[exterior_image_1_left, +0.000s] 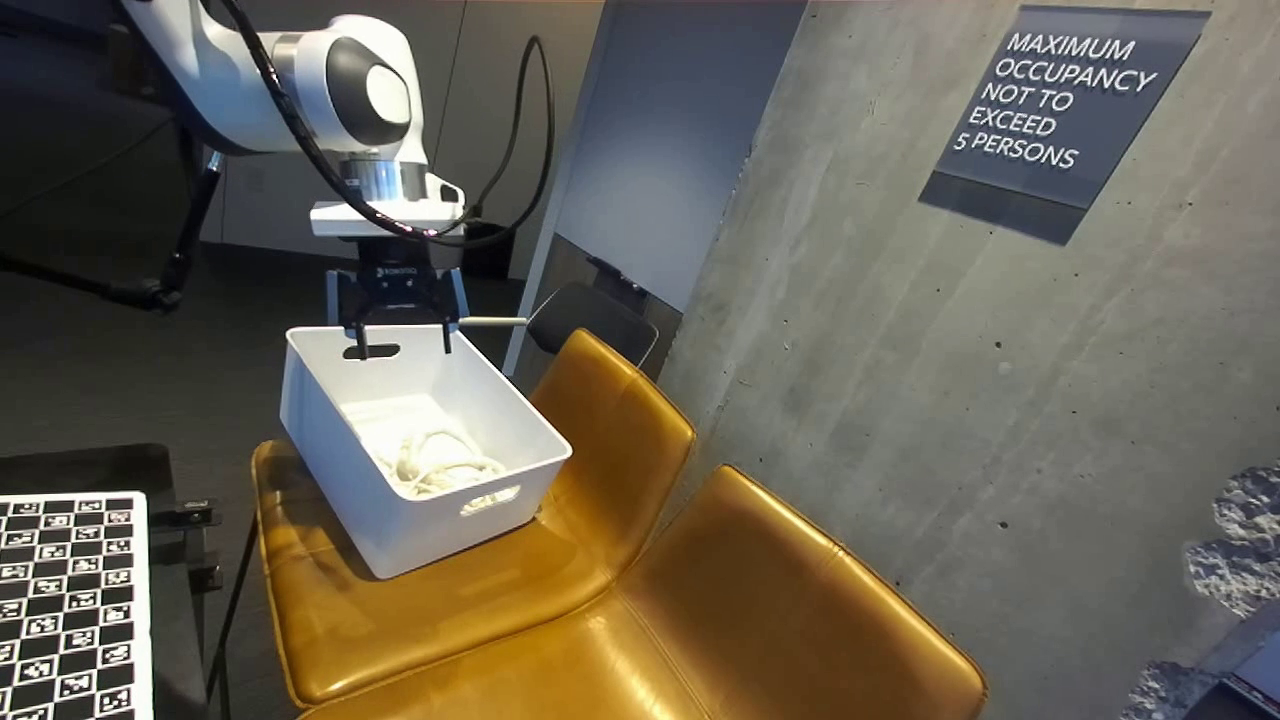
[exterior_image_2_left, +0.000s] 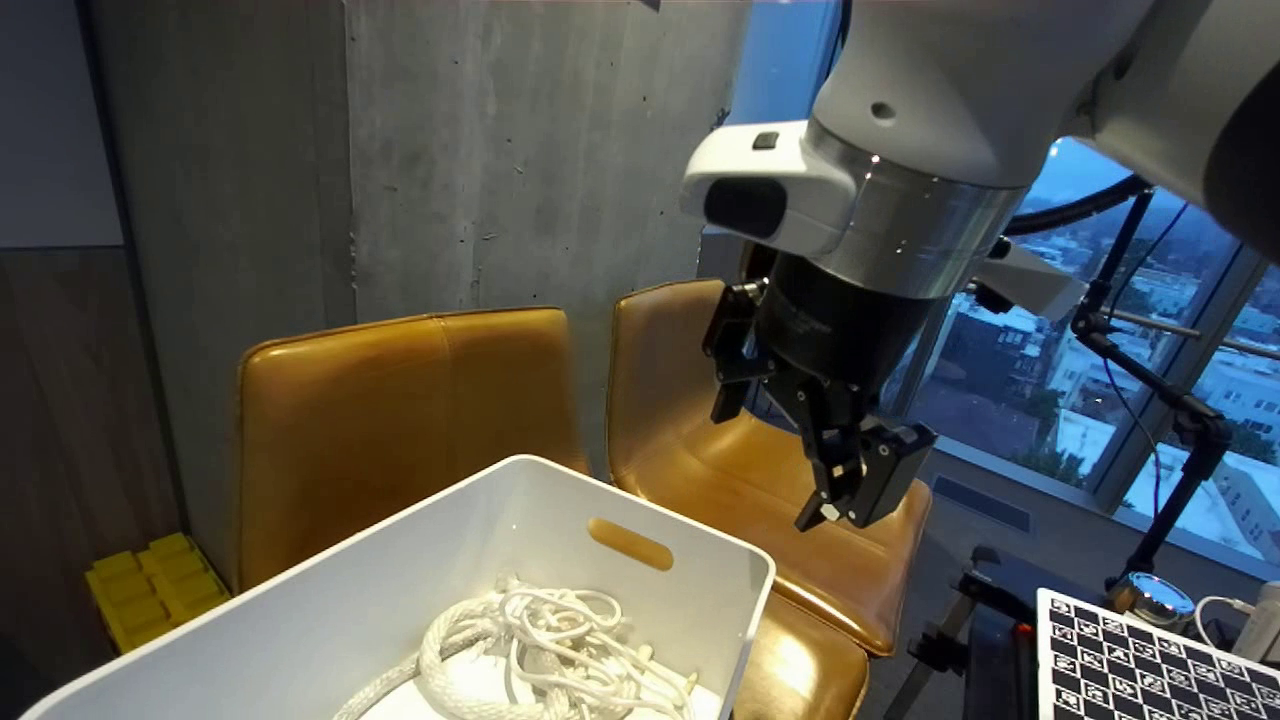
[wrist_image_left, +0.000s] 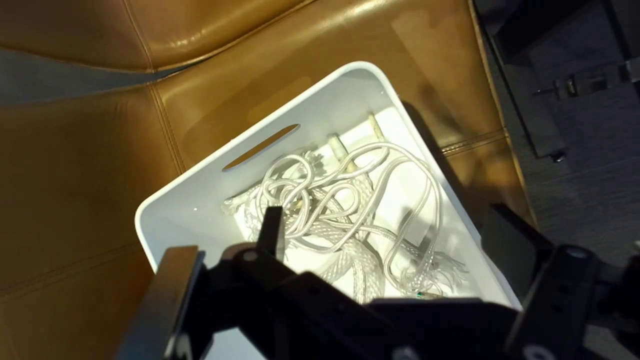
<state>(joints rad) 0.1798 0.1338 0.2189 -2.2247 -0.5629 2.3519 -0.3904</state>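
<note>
"What do you have hold of?"

"Nothing. In an exterior view, my gripper (exterior_image_1_left: 405, 350) hangs by the far end of a white bin (exterior_image_1_left: 340, 460). Its fingers stand wide apart with only air between them; whether either brushes the rim, I can't tell."

"Why is everything set out like that?"

"I'd guess the tan chair (exterior_image_1_left: 430, 612) beneath lifts the bin within my reach. White ropes (wrist_image_left: 352, 255) lie tangled inside, bunched toward the near end; the walls probably keep those loops from spilling."
</note>
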